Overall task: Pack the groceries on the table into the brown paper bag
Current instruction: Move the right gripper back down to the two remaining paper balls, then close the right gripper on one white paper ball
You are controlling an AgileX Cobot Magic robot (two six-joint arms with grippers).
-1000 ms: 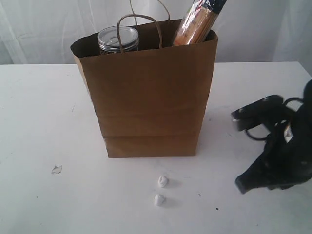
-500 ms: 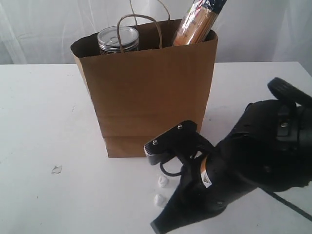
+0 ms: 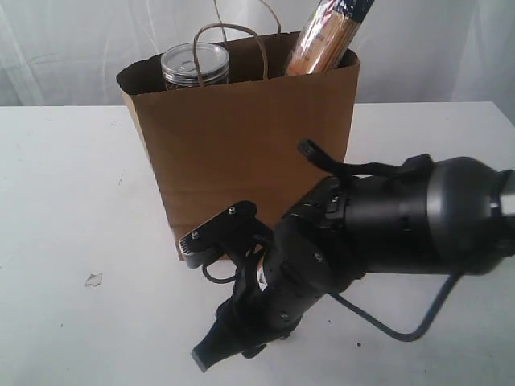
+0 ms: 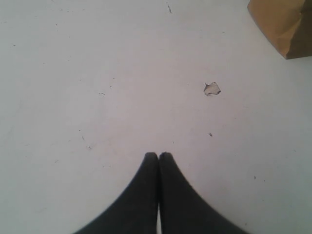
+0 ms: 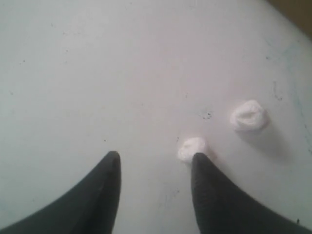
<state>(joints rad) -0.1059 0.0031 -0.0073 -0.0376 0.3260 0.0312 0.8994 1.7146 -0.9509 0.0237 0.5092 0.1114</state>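
One brown paper bag [image 3: 241,161] is standing upright on the table [image 3: 64,177], just beyond the right pincer [image 5: 155,157], whose arm is crossing in front of the bag's lower part. Two twisted handles [image 3: 228,26] are rising from the bag's mouth. Inside it, one clear jar [image 3: 195,58] is showing its lid above the rim, and one long spaghetti packet [image 3: 322,36] is leaning out at the far corner.

The right pincer is pointing down at the table with its fingers standing apart, gripping nothing. Two small white lumps are lying by it: the nearer lump [image 5: 191,147] is lying below the tip of one finger, untouched, and the farther lump [image 5: 248,116] is sitting just beyond that. Only the right wrist view is showing these lumps; in the exterior view the arm is hiding them.

The left pincer [image 4: 158,155] is appearing only in its own wrist view, fingers pressed together and empty. One thin flake [image 4: 212,88] is lying ahead of its tips, and a corner of the bag is showing farther ahead.
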